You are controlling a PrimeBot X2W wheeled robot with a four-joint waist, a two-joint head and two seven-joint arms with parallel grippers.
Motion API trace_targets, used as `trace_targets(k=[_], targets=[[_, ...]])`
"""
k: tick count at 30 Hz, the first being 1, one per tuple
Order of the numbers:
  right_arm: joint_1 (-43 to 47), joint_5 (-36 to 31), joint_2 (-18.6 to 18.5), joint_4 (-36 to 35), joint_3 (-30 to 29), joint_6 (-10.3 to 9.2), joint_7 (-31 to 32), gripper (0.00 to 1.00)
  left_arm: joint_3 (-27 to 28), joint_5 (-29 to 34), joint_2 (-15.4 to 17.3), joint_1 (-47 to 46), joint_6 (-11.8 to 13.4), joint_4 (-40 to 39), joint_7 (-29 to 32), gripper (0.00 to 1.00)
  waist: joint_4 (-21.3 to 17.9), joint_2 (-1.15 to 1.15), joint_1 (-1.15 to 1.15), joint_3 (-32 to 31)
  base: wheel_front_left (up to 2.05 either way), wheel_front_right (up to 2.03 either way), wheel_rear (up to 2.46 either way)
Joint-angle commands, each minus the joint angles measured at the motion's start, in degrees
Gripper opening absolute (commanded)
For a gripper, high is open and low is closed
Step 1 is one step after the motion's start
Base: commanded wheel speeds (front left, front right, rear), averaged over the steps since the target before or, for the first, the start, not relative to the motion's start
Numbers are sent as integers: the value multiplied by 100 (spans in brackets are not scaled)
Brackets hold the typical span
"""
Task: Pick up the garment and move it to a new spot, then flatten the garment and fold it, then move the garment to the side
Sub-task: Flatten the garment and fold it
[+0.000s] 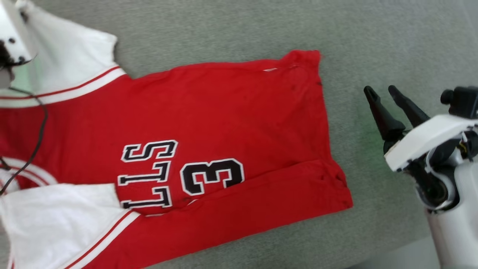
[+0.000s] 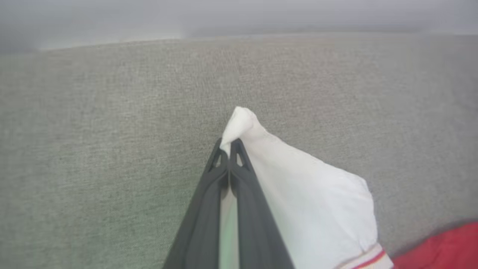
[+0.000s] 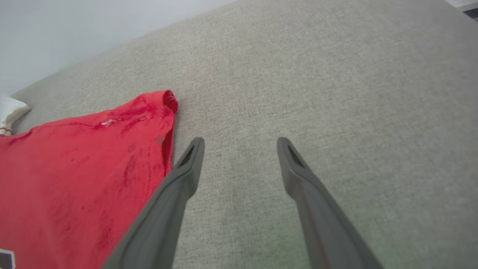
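Note:
The garment [image 1: 224, 119] is a red jersey with white sleeves, black letters and a "3". It lies spread on the grey surface, hem to the right, near long edge folded over. My left gripper [image 2: 228, 142] is shut on the tip of the far white sleeve [image 2: 306, 186] and lifts it off the surface; the left arm's pale body [image 1: 11, 33] shows at the top left corner. My right gripper [image 1: 381, 89] is open, hovering just right of the hem [image 3: 164, 145] without touching it.
Grey woven fabric [image 1: 224, 30] covers the whole work surface, with room beyond and to the right of the jersey. A thin black cable [image 1: 39, 130] hangs across the jersey's left part. A pale wall [image 3: 74, 30] rises behind the surface's far edge.

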Motion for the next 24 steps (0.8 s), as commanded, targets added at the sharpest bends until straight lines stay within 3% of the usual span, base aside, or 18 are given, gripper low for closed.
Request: trace_targets(k=[1,10,18,19,20,21,24], targets=[[-229,116,-92,129,52,-2,143,100,-22,59,-90,-117,-41,-36,-129,0,245,0,-1,-107,0,0,0],[-1306,463,-642,1035,541,-2,1232,100,-247,129,-746,-443,-303,-245,-730,0,1094,0,-1,-30,0,0,0],[-1858,604,-736,1861,1163,-2,2261,100,-348,70,-909,-436,-434,-195,-790,0,1323,0,-1,64,0,0,0],[-1877,630,-734,1972,1227,-2,2424,93,-356,68,-919,-436,-450,-178,-797,0,1336,0,-1,61,0,0,0],[-1889,662,-740,2083,1294,-2,2627,13,-364,58,-932,-431,-466,-158,-818,0,1347,0,-1,55,0,0,0],[-1895,702,-744,2192,1317,-2,2812,0,-370,49,-948,-419,-482,-136,-832,0,1357,0,-1,44,0,0,0],[-2020,671,-790,2281,1379,-2,3103,0,-366,-1,-984,-333,-537,-53,-884,0,1387,0,-1,-38,0,0,0]])
